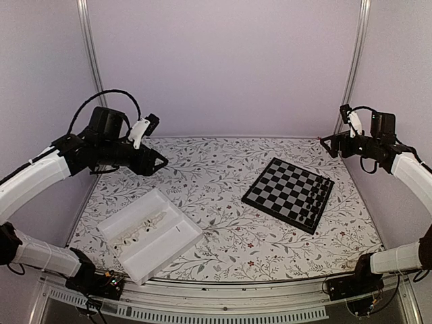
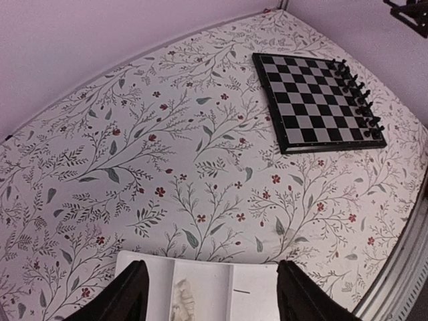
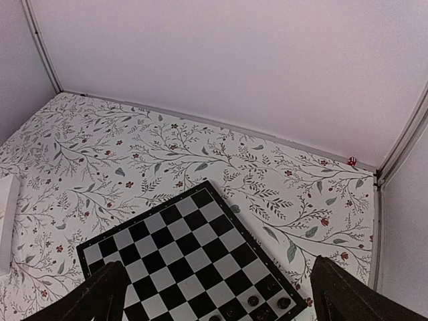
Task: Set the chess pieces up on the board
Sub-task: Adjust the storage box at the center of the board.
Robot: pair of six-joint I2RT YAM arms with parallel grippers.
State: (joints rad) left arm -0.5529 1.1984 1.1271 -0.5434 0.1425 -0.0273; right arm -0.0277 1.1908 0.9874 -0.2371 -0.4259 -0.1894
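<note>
The board (image 1: 288, 193) lies at the right of the floral cloth, with black pieces (image 1: 322, 191) lined along its right edge; it also shows in the left wrist view (image 2: 314, 103) and the right wrist view (image 3: 180, 261). Cream-white pieces (image 1: 140, 229) lie heaped in the white tray (image 1: 169, 246) at the front left, also seen in the left wrist view (image 2: 184, 299). My left gripper (image 1: 160, 162) is open and empty, raised above the cloth behind the tray. My right gripper (image 1: 329, 144) is open and empty, raised high behind the board's right side.
The tray has several compartments; its right ones show only a small dark mark (image 2: 241, 291). The purple walls and metal frame posts (image 1: 88, 40) close in the back and sides. The table's front rail (image 1: 223, 297) runs along the near edge.
</note>
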